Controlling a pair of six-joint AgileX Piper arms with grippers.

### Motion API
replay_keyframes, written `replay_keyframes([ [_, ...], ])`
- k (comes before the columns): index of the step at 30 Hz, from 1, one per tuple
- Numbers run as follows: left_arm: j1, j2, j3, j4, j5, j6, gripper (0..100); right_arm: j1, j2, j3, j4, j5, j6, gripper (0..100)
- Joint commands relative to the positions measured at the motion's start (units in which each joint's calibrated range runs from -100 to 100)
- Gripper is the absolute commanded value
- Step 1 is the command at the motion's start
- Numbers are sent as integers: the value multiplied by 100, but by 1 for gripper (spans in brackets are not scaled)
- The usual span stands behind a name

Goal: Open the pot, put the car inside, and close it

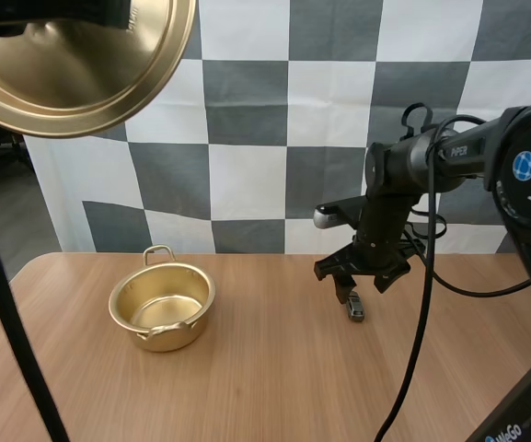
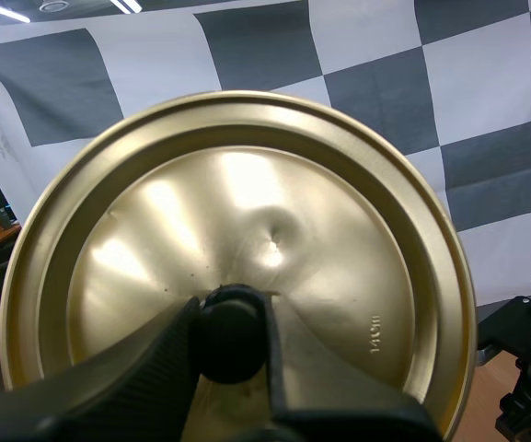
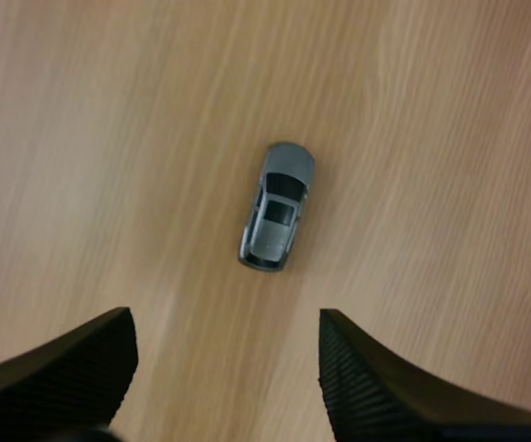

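**A:** The wooden worktop [image 1: 265, 387] carries just two things, then?

**B:** Two. The gold pot [image 1: 196, 324] stands upright toward its left side with its mouth open. Its bare bottom shows, so nothing lies in it. The small grey car [image 3: 277, 206] sits on its wheels on the bare wood, well to the right of the pot and touching nothing.

**A:** And the lid [image 1: 72, 55]?

**B:** It is off the pot and held high above the worktop's left side. The left jaws are clamped on its black knob [image 2: 233, 336], one finger [image 2: 109, 391] at each side.

**A:** So which step is in hand?

**B:** The opening looks done, and picking up the car is the step under way. The right jaws hang over the car, pointing down and spread apart. Their ribbed fingers [image 3: 63, 373] are clear of it, with nothing between them.

**A:** Do they line up?

**B:** Roughly. The car lies just beyond the fingertips, not between them, and its long axis runs a little aslant. The next move probably calls for a small shift forward and a descent until the fingers straddle the car's sides. Then they would close across its width, low enough to catch the body without striking the wood.

**A:** What could go wrong?

**B:** The car is small and on wheels, so an off-centre squeeze might roll it away. Once it is gripped, it has to travel left to above the pot's mouth and be dropped in. After that the left arm lowers the lid onto the rim.
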Motion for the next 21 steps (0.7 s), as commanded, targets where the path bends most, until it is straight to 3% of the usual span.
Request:
replay_keyframes([
  [1, 2, 0, 1, 3, 0, -4, 0, 19, -4, -14, 2, -452, 18, 100],
  [5, 2, 0, 1, 3, 0, -4, 0, 19, -4, -14, -8, -1038, 18, 100],
  [10, 2, 0, 1, 3, 0, -4, 0, 19, 8, 56, -537, -1225, 18, 100],
  [21, 2, 0, 1, 27, 0, -4, 0, 19, 695, 58, -547, -1388, -97, 100],
])
